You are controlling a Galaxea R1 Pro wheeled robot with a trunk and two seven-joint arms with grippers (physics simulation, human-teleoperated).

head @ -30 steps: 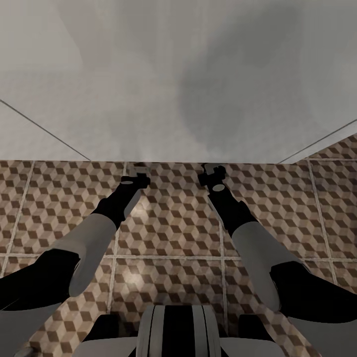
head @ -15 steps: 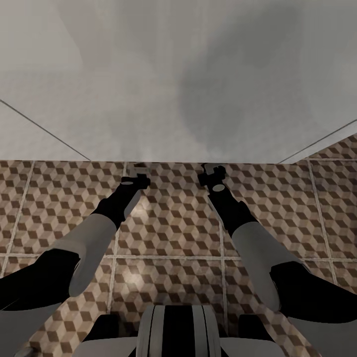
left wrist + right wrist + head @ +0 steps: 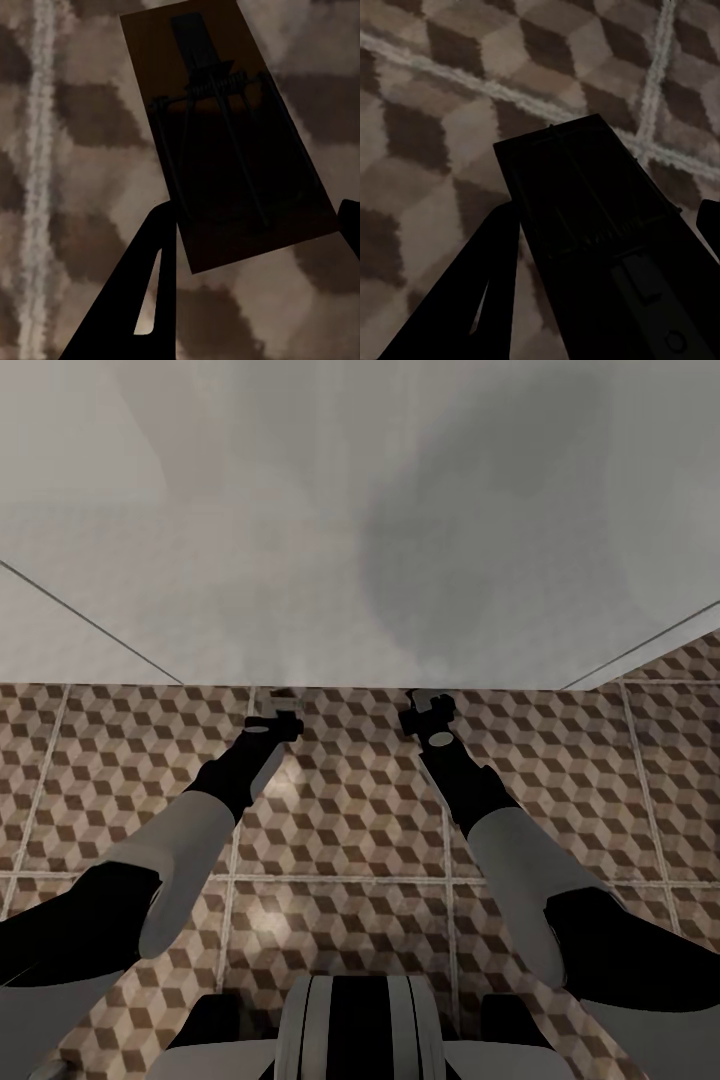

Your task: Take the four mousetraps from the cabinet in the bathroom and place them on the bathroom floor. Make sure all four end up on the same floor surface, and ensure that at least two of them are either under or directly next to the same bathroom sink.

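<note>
**Both arms reach low toward the wall, a mousetrap between each hand's fingers**

In the head view both arms stretch forward and downward over the bathroom floor (image 3: 350, 810), converging toward each other, grey forearms giving way to black wrists. The left hand (image 3: 278, 718) and the right hand (image 3: 428, 712) end just short of the line where the tiles meet a large pale grey surface (image 3: 360, 520) that rises ahead.

The left wrist view shows a mousetrap (image 3: 225, 127) lying between the left hand's two dark fingers (image 3: 142, 300), its brown board and wire spring and bar clear against the cube-patterned tiles. One finger meets the board's edge; the other shows only at the frame's border, so the hand appears closed onto the trap.

The right wrist view shows a second mousetrap (image 3: 600, 232), in deep shadow, between the right hand's fingers (image 3: 465, 300), likewise gripped at its sides. A pale grout line (image 3: 510, 97) crosses the tiles beyond it. Whether either board touches the floor cannot be told.
</note>
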